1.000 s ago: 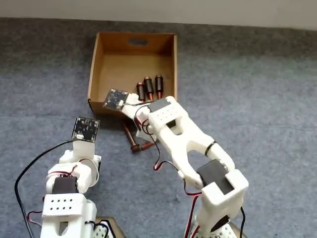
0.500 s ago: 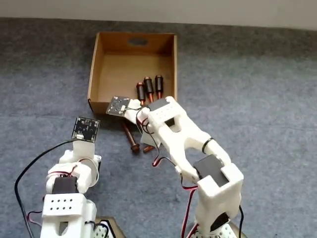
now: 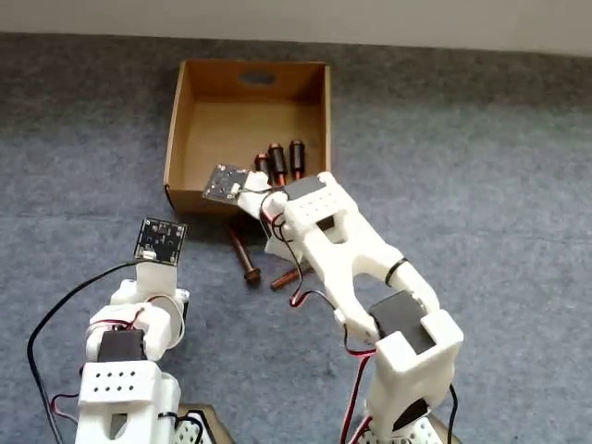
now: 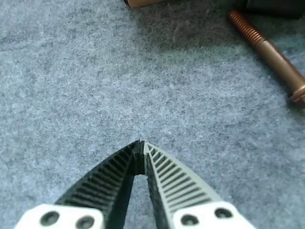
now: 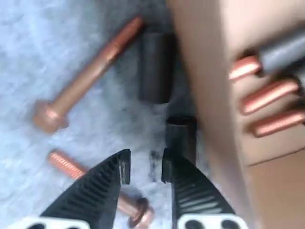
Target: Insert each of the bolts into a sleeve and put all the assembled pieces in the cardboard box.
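**Hovering by the box (image 3: pixel 176 139) with two bolts loose**

At the near left, the left hand (image 4: pixel 139 143) hangs low over the grey, felt-like bench (image 3: pixel 481 185). Its ribbed black fingers are pressed together at the tips and hold nothing.

Farther in, near the middle, a long bolt (image 3: pixel 242 254) lies on the bench. It is copper-coloured, threaded along the far part of its shank, and its flanged head points toward the near side. A second bolt (image 3: pixel 289 276) of the same colour lies slanted just to the right of that head, partly under the right arm.

The right hand (image 5: pixel 143 164) is held above the bench just short of the cardboard box's near wall, fingers apart and empty. A short dark sleeve (image 5: pixel 181 136) lies just beyond one fingertip. A second sleeve (image 5: pixel 155 67), equally dark and stubby, lies a little farther along, beside the long bolt's threaded tip. Both sleeves are just beside the outer face of the wall.

Inside the box, three assembled pieces (image 3: pixel 277 162) lie side by side near the right-hand near corner. Each is a dark sleeve with copper thread sticking out of it.
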`<state>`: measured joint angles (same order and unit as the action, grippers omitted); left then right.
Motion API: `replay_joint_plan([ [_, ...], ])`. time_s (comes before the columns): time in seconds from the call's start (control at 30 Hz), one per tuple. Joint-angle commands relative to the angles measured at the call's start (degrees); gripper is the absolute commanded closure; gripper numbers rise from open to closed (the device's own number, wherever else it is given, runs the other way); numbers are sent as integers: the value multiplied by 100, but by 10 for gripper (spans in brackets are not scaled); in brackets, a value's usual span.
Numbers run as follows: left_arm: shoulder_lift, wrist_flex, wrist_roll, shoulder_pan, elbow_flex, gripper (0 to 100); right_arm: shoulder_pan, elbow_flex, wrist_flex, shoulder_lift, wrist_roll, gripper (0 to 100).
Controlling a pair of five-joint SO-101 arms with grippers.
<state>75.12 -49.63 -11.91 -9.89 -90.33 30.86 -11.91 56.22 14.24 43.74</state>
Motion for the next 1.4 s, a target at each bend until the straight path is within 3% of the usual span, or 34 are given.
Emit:
replay_joint_plan([
  [0.0,4,97,18,-4,22,980,-101,171,-365,-303,70,875],
  [0.2,4,97,18,-4,22,980,-119,171,-418,-303,70,872],
  [0.4,4,97,18,-4,22,980,-84,171,-163,-312,62,776],
  [0.77,4,97,18,-4,22,980,-110,180,-163,-259,484,779],
  [1.03,4,97,18,-4,22,980,-207,462,-365,857,448,779],
  [1.37,4,105,18,-4,22,980,110,-242,277,-207,484,779],
])
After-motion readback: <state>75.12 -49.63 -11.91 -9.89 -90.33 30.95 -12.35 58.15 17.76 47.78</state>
